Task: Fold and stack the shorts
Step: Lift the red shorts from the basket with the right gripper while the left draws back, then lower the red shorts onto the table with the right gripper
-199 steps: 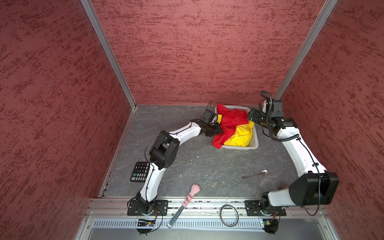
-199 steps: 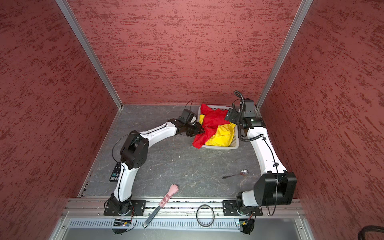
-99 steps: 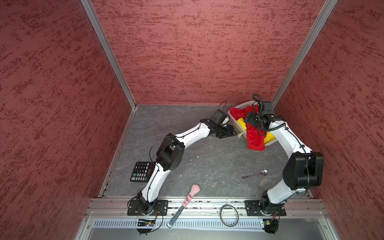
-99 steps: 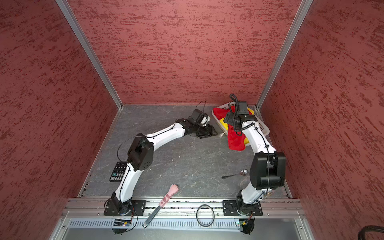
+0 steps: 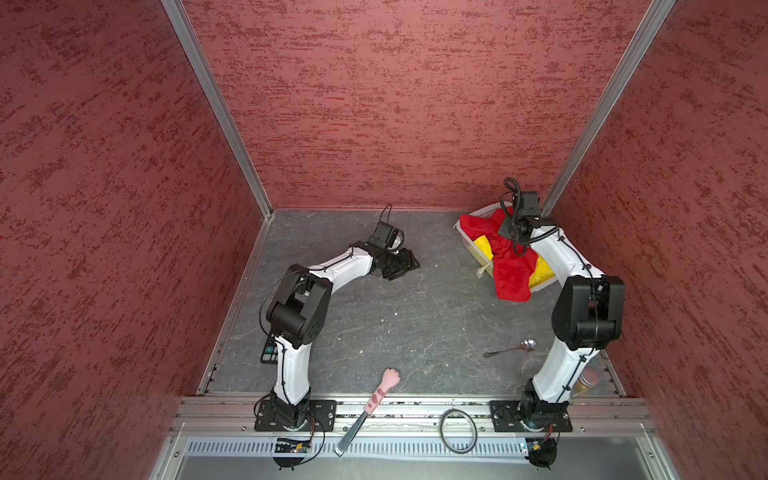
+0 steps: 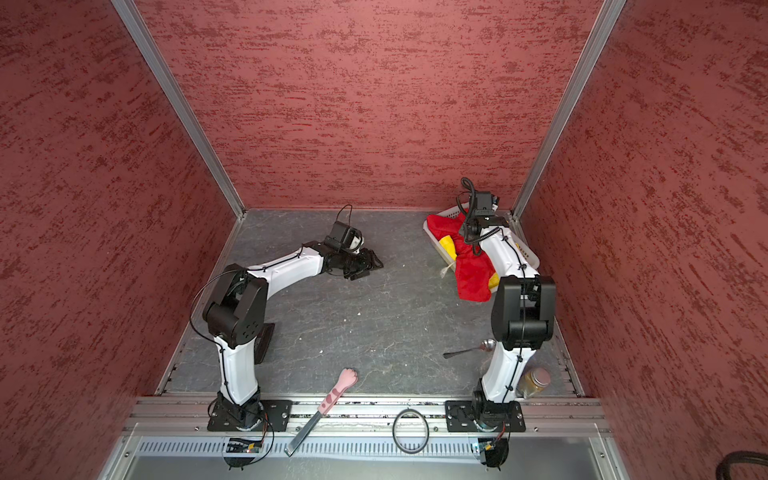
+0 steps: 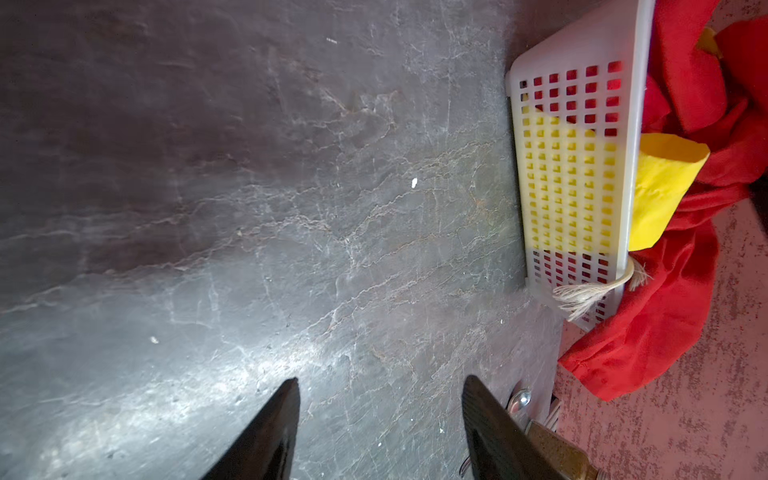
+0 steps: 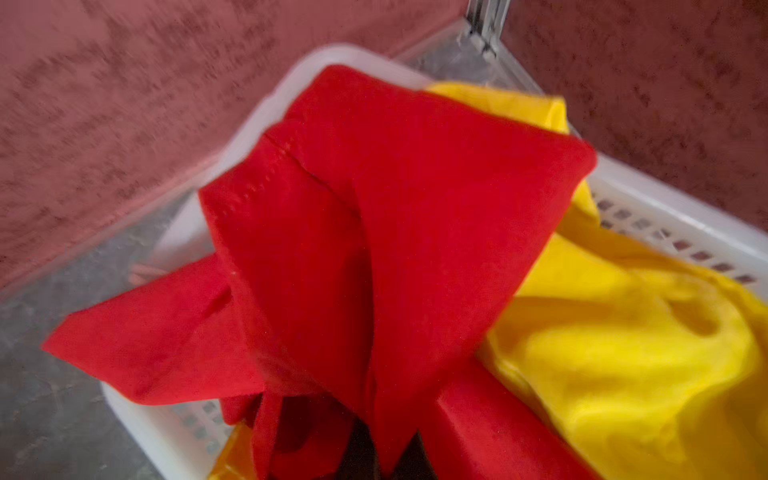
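in both top views the right gripper point(image 5: 512, 237) is pinched shut on the red shorts point(image 5: 512, 280), which hang over the rim of the basket point(image 5: 478, 213). the yellow shorts point(image 5: 484, 245) lie inside.
left wrist view: the left gripper point(image 7: 380, 384) is spread and empty.
right wrist view: red cloth bunches at the jaws.
judged step: extraction. next move: lift clear, then lay flat.

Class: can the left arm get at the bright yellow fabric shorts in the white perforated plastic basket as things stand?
Probably yes. Bare grey table lies between the open left gripper and the basket, and the yellow shorts poke over its rim, though red fabric shorts cover most.
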